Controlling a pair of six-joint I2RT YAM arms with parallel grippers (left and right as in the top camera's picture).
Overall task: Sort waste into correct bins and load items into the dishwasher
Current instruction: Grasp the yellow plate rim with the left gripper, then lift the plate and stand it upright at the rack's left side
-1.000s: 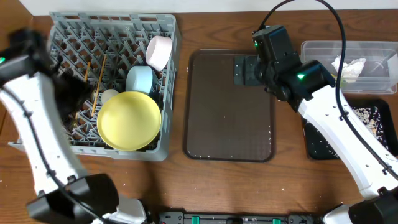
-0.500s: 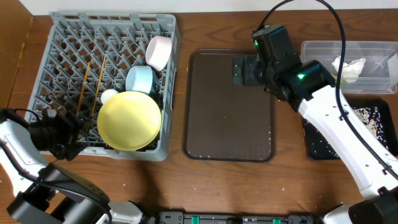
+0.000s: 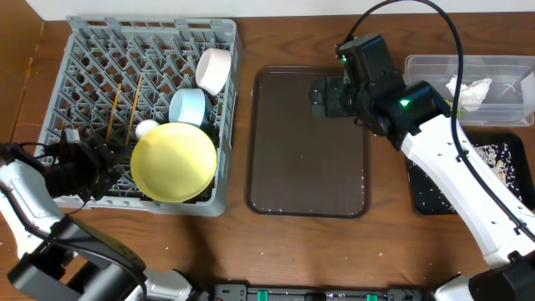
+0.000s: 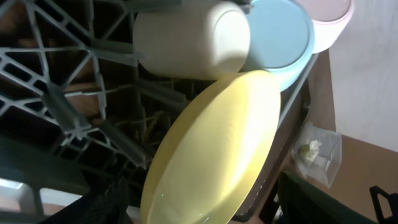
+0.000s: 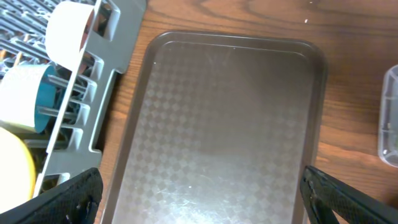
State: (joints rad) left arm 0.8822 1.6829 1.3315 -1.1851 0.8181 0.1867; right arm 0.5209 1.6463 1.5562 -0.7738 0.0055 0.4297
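Overhead first: one grey dish rack (image 3: 150,23) sits on the left of the worktop (image 3: 318,251). It holds one yellow plate (image 3: 174,161), one light blue bowl (image 3: 188,106), one pinkish-white bowl (image 3: 214,70), one small cream cup (image 3: 145,129) and two wooden chopsticks (image 3: 113,117). The left end effector (image 3: 107,160) is at the rack's near-left side, just beside the plate's rim. The right end effector (image 3: 322,94) hangs over the far part of the single dark brown tray (image 3: 305,167), well apart from the rack. On the right are one clear tub (image 3: 510,104) holding a crumpled white tissue (image 3: 468,90), and nearer the robot one black tray (image 3: 430,196) speckled with rice scraps (image 3: 493,159).

Left wrist now: the fingers (image 4: 106,202) are spread wide. The plate stands tilted on edge between them, not pinched. The cup lies on its side beyond it, with both bowls behind.

Right wrist: the fingers (image 5: 68,199) are spread and hold nothing. The brown tray is directly beneath, and the rack with its bowls is off to the left edge.
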